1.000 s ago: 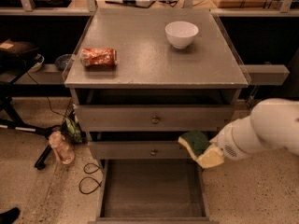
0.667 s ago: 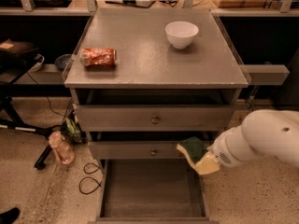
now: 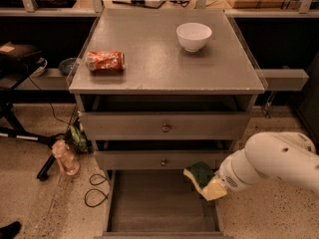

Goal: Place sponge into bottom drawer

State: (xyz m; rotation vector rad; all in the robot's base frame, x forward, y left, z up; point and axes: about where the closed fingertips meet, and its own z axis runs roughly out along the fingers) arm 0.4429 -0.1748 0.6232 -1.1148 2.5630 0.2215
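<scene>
Hanging above the right-hand rim of the bottom drawer [image 3: 159, 203], the sponge [image 3: 200, 173] sits at the tip of the white arm [image 3: 271, 161], green scrub layer up and pale foam below. The gripper [image 3: 214, 184] is over that same right rim, mostly hidden behind the sponge and the arm's bulky wrist. Since the sponge is carried clear of any surface, I judge the gripper to be clamped on it.

The bottom drawer is pulled well out and its flat floor is bare. Directly above its back edge are the middle drawer [image 3: 162, 159] and then the top drawer [image 3: 164, 127], both pushed in. Higher up, on the cabinet top [image 3: 159, 78] over the bottom drawer, stand a white bowl [image 3: 194, 35] and an orange-red soda can [image 3: 105, 61], far from the action.

The main risk is position. The sponge hovers over the side wall, not over the middle of the drawer floor, so a release here could land it on the rim and tip it outward onto the floor. A push leftward could also knock the wrist against the drawer wall or the middle drawer's front. Light foam may bounce if dropped from height.
</scene>
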